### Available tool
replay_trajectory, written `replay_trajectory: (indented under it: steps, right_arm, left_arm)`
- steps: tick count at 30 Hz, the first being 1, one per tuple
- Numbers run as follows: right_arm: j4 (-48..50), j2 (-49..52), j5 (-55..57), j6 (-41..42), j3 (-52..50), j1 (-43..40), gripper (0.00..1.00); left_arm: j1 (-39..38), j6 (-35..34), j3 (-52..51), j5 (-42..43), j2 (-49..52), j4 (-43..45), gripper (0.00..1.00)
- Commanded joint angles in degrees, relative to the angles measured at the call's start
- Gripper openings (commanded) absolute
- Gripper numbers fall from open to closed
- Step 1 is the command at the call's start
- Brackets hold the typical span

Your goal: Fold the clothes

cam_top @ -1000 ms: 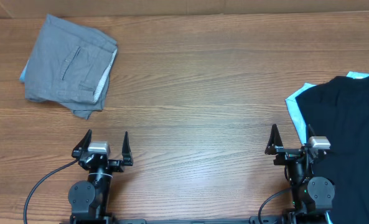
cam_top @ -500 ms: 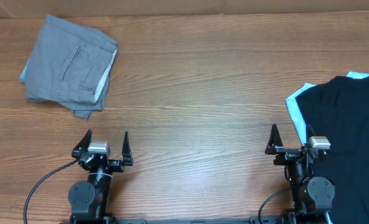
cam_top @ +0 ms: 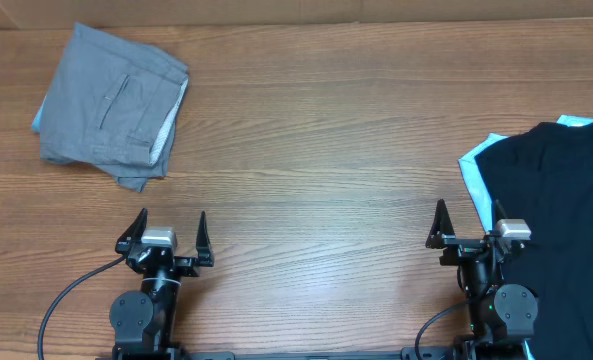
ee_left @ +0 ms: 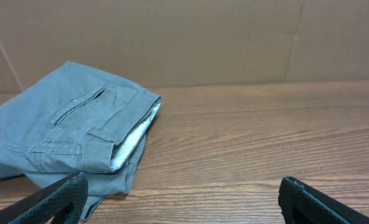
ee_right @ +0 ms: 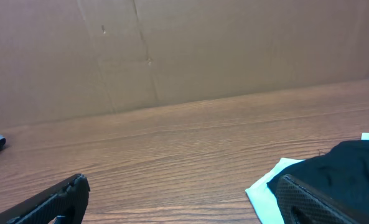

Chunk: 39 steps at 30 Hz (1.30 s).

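2 tools idle; nothing has moved.
Left tool (cam_top: 172,216) and right tool (cam_top: 467,212) stand spread, empty; black T-shirt (cam_top: 556,200) lies just beside the right tool, grey trousers (cam_top: 106,105) well apart from it. Folding not begun.

The black two-finger left gripper (cam_top: 172,218) is sitting near the left end of the brown wooden table's (cam_top: 316,140) near edge, jaws spread wide and empty. The black two-finger right gripper (cam_top: 466,215) is sitting near the right end, likewise spread and empty. Both are pointing toward the far edge.
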<state>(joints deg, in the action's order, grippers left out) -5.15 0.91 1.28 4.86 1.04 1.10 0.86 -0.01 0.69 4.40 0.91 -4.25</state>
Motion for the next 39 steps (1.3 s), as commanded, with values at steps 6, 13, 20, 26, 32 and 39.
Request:
replay_trajectory:
  steps: [6,13,20,26,32,39]
  right_arm:
    - [0.42,-0.42,-0.31,-0.2,-0.57,-0.26,1.0]
    - [0.44,-0.42,-0.33,-0.2,-0.57,-0.26,1.0]
    - [0.44,-0.42,-0.31,-0.2,-0.57,-0.26,1.0]
    - [3.08,-0.42,-4.33,-0.17,-0.57,-0.26,1.0]
    - [1.46,-0.42,-13.73,-0.04,-0.57,-0.26,1.0]
    - [2.47,-0.39,-20.5,5.64,2.62,-0.26,1.0]
  left_arm:
    - [0.22,-0.61,-0.42,-0.37,-0.55,0.22,1.0]
    - [0.22,-0.61,-0.42,-0.37,-0.55,0.22,1.0]
    - [0.22,-0.52,-0.42,-0.39,-0.55,0.5,1.0]
    - [0.22,-0.5,-0.42,0.72,-0.55,1.25,1.0]
    - [0.22,-4.04,-0.42,10.03,-0.5,2.75,1.0]
    - [0.22,-6.67,5.01,16.31,-0.26,3.52,1.0]
